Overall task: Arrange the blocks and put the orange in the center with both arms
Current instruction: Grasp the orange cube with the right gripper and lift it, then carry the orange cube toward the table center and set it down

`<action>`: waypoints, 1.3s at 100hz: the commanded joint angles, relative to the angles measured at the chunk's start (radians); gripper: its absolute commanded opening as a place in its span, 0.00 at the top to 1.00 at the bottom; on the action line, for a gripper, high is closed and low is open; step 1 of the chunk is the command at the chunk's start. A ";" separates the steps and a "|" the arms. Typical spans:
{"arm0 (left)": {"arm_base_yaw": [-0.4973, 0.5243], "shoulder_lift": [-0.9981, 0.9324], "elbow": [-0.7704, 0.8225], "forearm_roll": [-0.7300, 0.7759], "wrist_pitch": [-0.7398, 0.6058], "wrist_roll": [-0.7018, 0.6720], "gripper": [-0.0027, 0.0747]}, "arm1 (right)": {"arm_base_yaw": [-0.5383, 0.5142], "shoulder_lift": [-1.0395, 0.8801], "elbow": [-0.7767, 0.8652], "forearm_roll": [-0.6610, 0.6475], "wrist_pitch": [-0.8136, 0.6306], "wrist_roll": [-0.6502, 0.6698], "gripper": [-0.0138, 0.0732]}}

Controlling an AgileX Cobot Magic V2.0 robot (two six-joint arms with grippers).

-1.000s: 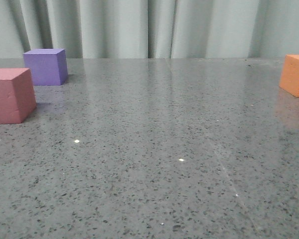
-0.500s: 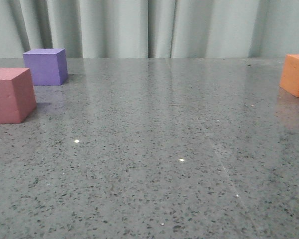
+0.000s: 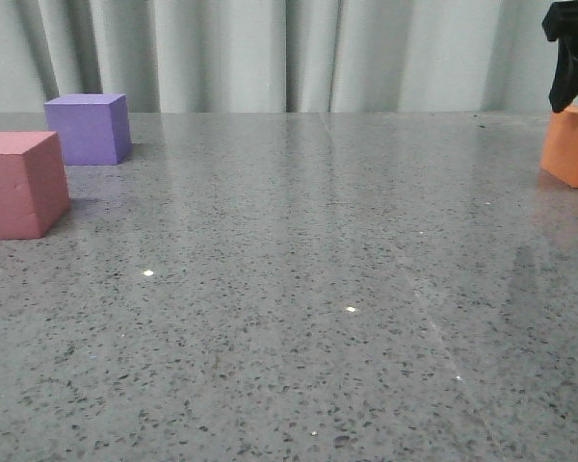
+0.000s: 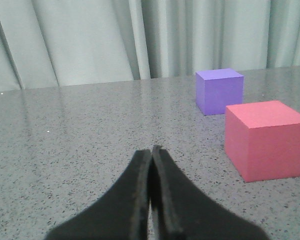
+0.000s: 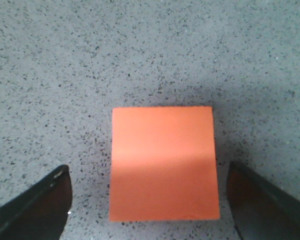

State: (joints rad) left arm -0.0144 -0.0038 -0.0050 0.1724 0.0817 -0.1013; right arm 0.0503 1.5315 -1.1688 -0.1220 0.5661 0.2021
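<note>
The orange cube (image 3: pixel 575 145) sits at the far right of the table. My right gripper (image 3: pixel 568 67) hangs just above it, partly cut off by the frame edge. In the right wrist view the orange cube (image 5: pixel 163 162) lies between my open fingers (image 5: pixel 40 202), which stand wide on either side without touching it. The pink-red cube (image 3: pixel 19 183) and the purple cube (image 3: pixel 89 128) sit at the far left. In the left wrist view my left gripper (image 4: pixel 151 150) is shut and empty, low over the table, with the pink-red cube (image 4: pixel 265 139) and purple cube (image 4: pixel 219 90) ahead and to one side.
A grey speckled stone tabletop (image 3: pixel 299 279) spans the front view. Pale curtains (image 3: pixel 270 53) hang behind its far edge.
My right gripper has come into the front view at the top right, down over the orange cube. The cubes have not moved.
</note>
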 commanded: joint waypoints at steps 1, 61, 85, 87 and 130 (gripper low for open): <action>-0.001 -0.032 0.054 -0.008 -0.076 -0.002 0.99 | -0.010 -0.012 -0.035 -0.021 -0.082 -0.009 0.12; -0.001 -0.032 0.054 -0.008 -0.076 -0.002 0.99 | 0.030 0.012 -0.124 0.039 0.013 -0.009 0.50; -0.001 -0.032 0.054 -0.008 -0.076 -0.002 0.99 | 0.231 -0.006 -0.243 0.049 0.125 0.045 0.44; -0.001 -0.032 0.054 -0.008 -0.076 -0.002 0.99 | 0.244 -0.004 -0.251 0.048 0.126 0.053 0.44; -0.001 -0.032 0.054 -0.008 -0.076 -0.002 0.99 | 0.522 0.214 -0.434 -0.112 0.159 0.398 0.44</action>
State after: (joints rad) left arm -0.0144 -0.0038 -0.0050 0.1724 0.0817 -0.1013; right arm 0.5350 1.7430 -1.5248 -0.1782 0.7506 0.5351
